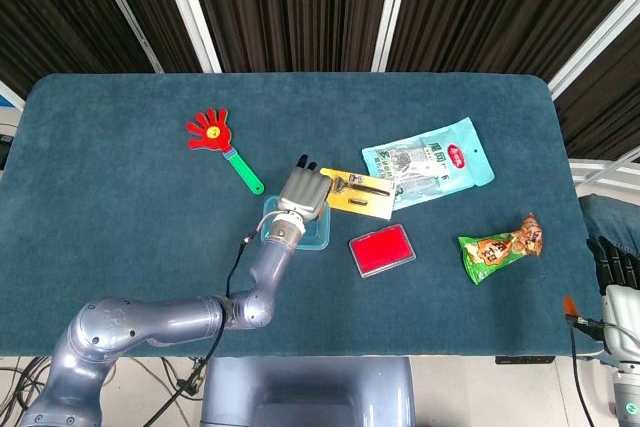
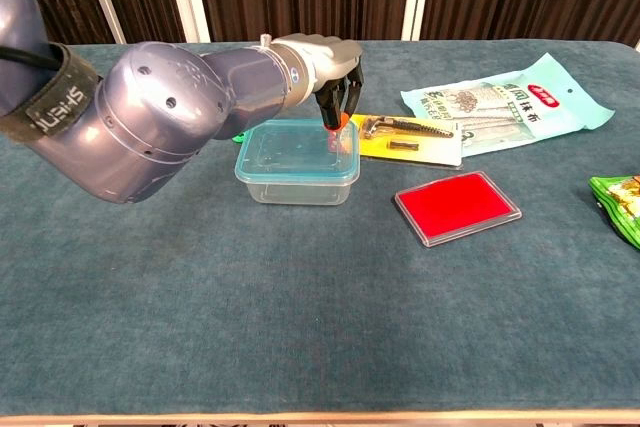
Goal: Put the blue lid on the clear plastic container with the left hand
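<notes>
The clear plastic container stands mid-table with the blue lid lying flat on top of it. My left hand hovers over the lid's far right corner with its fingers curled downward and bunched. Its orange thumb tip touches the lid there. In the head view the left hand covers the far part of the container. My right hand shows at the lower right edge, off the table, fingers straight and holding nothing.
Right of the container lie a yellow tool card and a flat red case. A teal pack of cleaning cloths is further back right, with a green snack bag near the right edge. A red hand clapper lies back left.
</notes>
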{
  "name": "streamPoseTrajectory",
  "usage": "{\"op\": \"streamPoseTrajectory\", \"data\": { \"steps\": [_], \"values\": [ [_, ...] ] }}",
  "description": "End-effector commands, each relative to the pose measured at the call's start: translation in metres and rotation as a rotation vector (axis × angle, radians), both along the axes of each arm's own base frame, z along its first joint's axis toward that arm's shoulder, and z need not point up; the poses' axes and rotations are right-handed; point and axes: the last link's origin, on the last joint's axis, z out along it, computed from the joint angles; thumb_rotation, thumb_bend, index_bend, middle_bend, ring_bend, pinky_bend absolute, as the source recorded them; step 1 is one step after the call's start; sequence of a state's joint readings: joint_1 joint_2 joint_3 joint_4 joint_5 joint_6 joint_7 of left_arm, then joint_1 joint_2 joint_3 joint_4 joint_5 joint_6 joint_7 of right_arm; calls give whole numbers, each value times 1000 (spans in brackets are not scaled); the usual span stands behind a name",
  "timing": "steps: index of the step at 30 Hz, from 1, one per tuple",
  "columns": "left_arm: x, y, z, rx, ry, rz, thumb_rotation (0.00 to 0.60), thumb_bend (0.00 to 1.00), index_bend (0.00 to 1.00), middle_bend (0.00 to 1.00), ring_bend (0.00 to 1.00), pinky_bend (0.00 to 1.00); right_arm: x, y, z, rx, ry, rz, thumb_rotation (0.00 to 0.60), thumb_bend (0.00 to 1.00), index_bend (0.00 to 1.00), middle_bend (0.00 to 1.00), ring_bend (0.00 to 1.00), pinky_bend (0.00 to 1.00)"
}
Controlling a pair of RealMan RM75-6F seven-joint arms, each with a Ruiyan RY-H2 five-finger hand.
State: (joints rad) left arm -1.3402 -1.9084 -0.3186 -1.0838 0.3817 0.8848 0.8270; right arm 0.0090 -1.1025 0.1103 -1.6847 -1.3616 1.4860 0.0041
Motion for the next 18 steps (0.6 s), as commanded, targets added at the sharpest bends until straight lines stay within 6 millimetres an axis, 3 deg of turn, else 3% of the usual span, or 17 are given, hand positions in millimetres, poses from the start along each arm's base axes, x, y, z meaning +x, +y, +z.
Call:
{"op": "streamPoseTrajectory", "data": {
  "steps": [1,18],
  "values": [
    [-2,0,-2,-9,6,4,600,489,608,553,189,95,0,0,0,-2,1,-1,600,389,10,0,0,0],
    [-5,-4,-9,9,54,-21,600,488,611,552,189,95,2,-1,0,14,3,23,600,390,9,0,0,0]
  ]
}}
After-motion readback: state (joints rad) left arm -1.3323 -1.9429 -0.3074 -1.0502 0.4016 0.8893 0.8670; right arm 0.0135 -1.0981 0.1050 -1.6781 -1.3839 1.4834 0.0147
